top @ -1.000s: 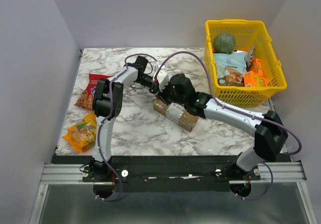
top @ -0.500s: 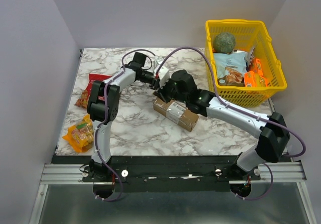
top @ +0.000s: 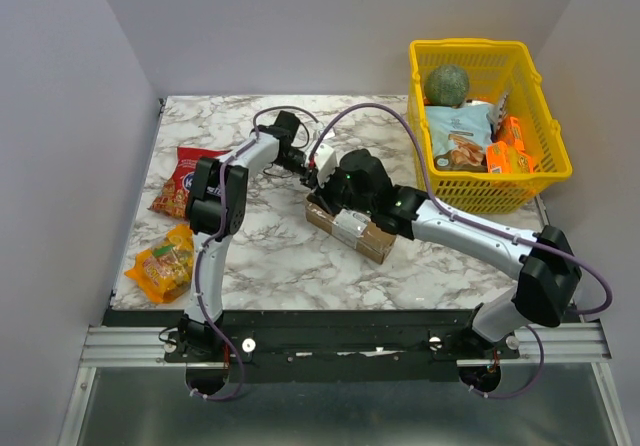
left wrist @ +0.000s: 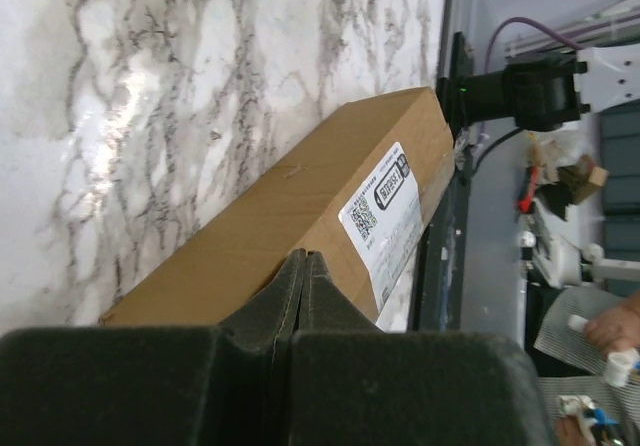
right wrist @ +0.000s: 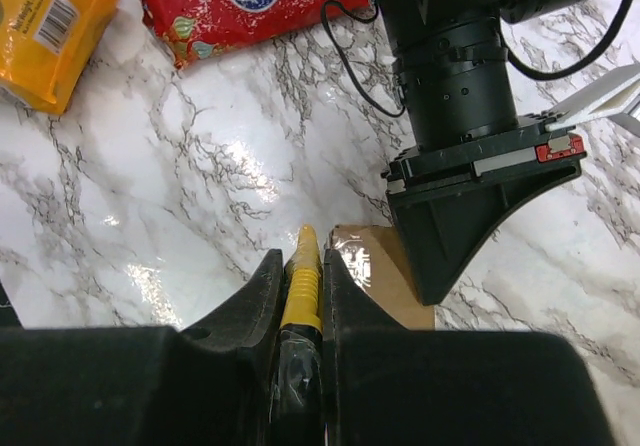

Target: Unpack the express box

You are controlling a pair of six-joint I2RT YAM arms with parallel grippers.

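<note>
— Snacks along the left edge: a red snack bag [top: 182,176] farther back, an orange snack bag [top: 165,263] toward the near-left corner.
— And the left gripper [left wrist: 303,263]?
— Clenched. Its fingers are pressed together with nothing between them, and the tips are right at the top edge of the express box [left wrist: 290,206].
— The right gripper [right wrist: 300,258]?
— Clamped on a thin yellow tool [right wrist: 302,286]. The tip points at the box's far end, but I cannot tell whether it touches.
— Where does the box lie?
— Flat at mid-table, slanting toward the near-right corner, with its white label [left wrist: 385,216] showing. A yellow basket [top: 500,194] of packets sits at the far-right corner.
</note>
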